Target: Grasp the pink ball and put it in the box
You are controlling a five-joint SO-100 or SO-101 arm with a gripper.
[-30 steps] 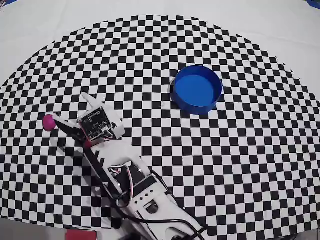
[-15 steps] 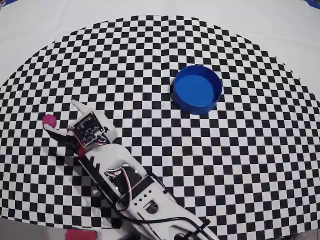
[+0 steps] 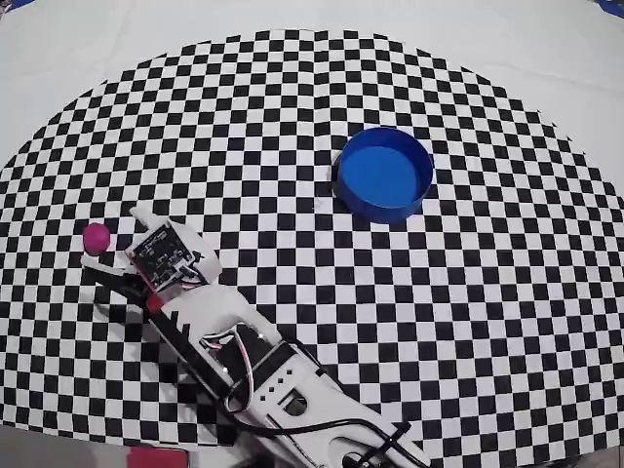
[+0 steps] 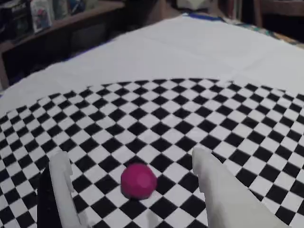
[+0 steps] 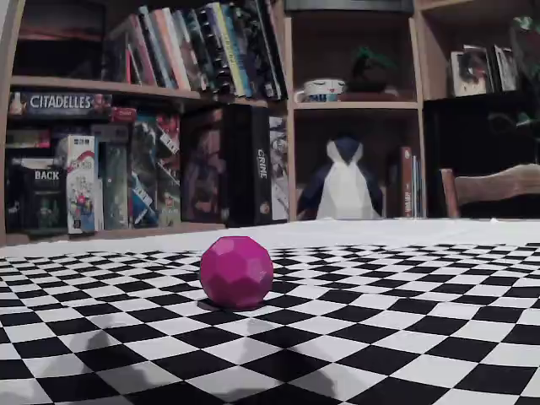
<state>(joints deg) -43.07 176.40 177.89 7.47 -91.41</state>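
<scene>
The end effector [image 4: 130,175] stands released, its two fingers spread wide and well above the tabletop [image 4: 190,47]; in the wrist view one finger [image 4: 64,190] rises at the lower left and the other, broader one [image 4: 223,190] at the lower right, with nothing held between them. The pink ball [image 4: 138,180] lies below and just ahead of the fingertips, a little nearer the left one and apart from both, resting on the checkered cloth [image 4: 156,114]. In the overhead view the end effector [image 3: 112,244] is at the left of the cloth, with the pink ball [image 3: 97,238] just beside its tips on the far-left side. The fixed view shows the pink ball [image 5: 236,271] close up: it is faceted rather than perfectly smooth, matte, and small, so it is probably light and stiff enough to take a firm pinch, though that is a judgement from its look alone. Being round, it may roll or squirt out if the fingers meet it off-centre, so the hold should go across its widest part, at mid-height, with the ball deep between the fingers rather than at their tips. The box [image 3: 383,175], a low blue round container, stands well apart, toward the upper right of the overhead view, and it is empty.
</scene>
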